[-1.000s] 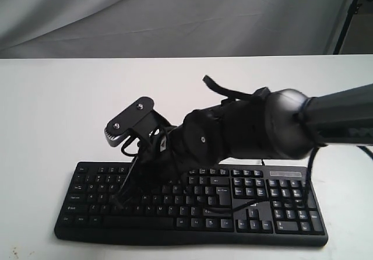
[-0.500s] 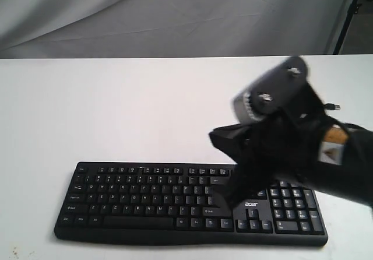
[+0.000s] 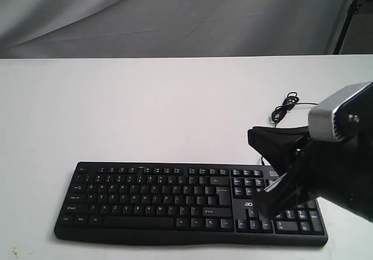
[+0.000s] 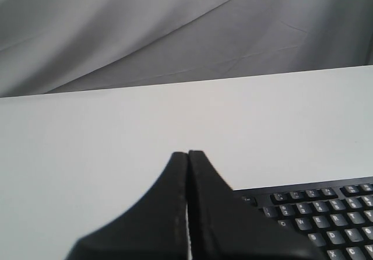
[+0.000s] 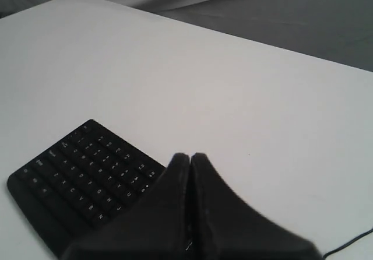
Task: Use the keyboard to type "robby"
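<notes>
White table (image 3: 175, 108), grey drape (image 3: 175, 15) behind | left gripper (image 4: 187, 155), jaws pressed together, just off the left end of the keyboard (image 3: 151, 199) | keyboard lies along the table's front edge, letter keys unobstructed | right gripper (image 5: 190, 156), jaws likewise closed, at its number-pad end (far from "r"): likely risks are a stray digit or a two-key press | loose cable (image 3: 285, 105) behind the keyboard's right end could snag.

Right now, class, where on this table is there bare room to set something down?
Free: the table behind the keyboard, left of the cable, and the strip off its left end. Crowded: the right, where the right gripper hangs over the number pad.
</notes>
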